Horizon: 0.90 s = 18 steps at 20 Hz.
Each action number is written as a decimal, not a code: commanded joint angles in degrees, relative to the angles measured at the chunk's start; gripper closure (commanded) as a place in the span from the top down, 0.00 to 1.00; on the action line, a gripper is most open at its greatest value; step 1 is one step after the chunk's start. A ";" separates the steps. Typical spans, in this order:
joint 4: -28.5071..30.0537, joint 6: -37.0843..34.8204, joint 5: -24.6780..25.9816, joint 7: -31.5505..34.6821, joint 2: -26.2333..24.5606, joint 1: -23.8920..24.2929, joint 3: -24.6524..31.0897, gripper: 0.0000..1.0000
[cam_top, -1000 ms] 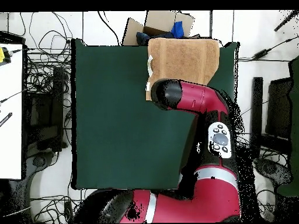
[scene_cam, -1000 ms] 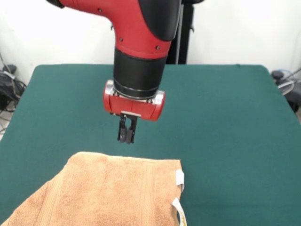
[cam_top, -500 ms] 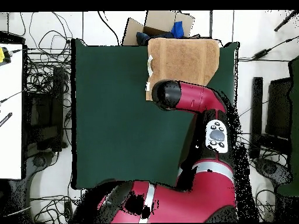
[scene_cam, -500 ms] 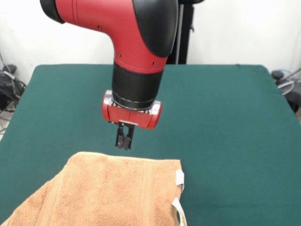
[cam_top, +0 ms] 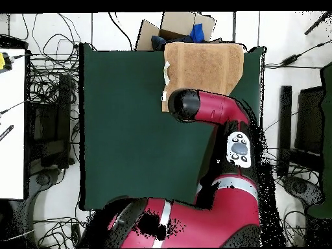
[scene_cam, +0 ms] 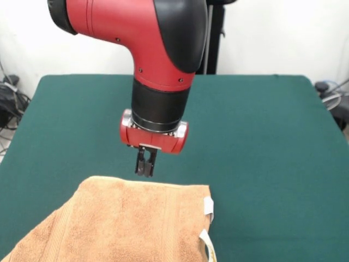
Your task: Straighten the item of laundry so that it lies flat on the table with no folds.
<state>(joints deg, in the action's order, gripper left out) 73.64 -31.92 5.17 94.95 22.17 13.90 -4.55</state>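
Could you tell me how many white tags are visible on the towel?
2, both on one edge of the towel: one tag near its corner, the other farther along that edge toward the picture's bottom. More may lie out of frame or under the cloth.

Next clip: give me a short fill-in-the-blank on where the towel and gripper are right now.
The gripper hangs above the ____ cloth of the table.
The towel is peach-____ in colour.
White tags sit on the towel's ____ edge in the front view.
Missing words: green; orange; right
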 commanded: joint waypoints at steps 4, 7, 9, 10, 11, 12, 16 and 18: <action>-4.20 -5.89 -1.15 7.17 -1.39 0.00 1.12 0.00; -6.74 -8.36 -1.48 6.30 -1.72 0.48 1.56 0.00; -8.78 -11.24 -1.71 5.57 -1.49 0.74 1.76 0.00; -10.32 -13.37 -1.87 5.04 -1.38 0.91 1.89 0.00; -11.24 -14.44 -1.91 4.87 -1.37 1.01 1.99 0.00; -12.99 -16.35 -1.97 4.52 -1.54 1.18 2.10 0.00; -18.43 -20.20 -1.78 4.72 -3.44 1.59 2.35 0.00; -20.72 -21.11 -1.39 5.08 -4.77 1.70 2.36 0.00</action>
<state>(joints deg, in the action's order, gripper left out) 57.45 -47.59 5.01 94.95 20.07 14.92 -4.55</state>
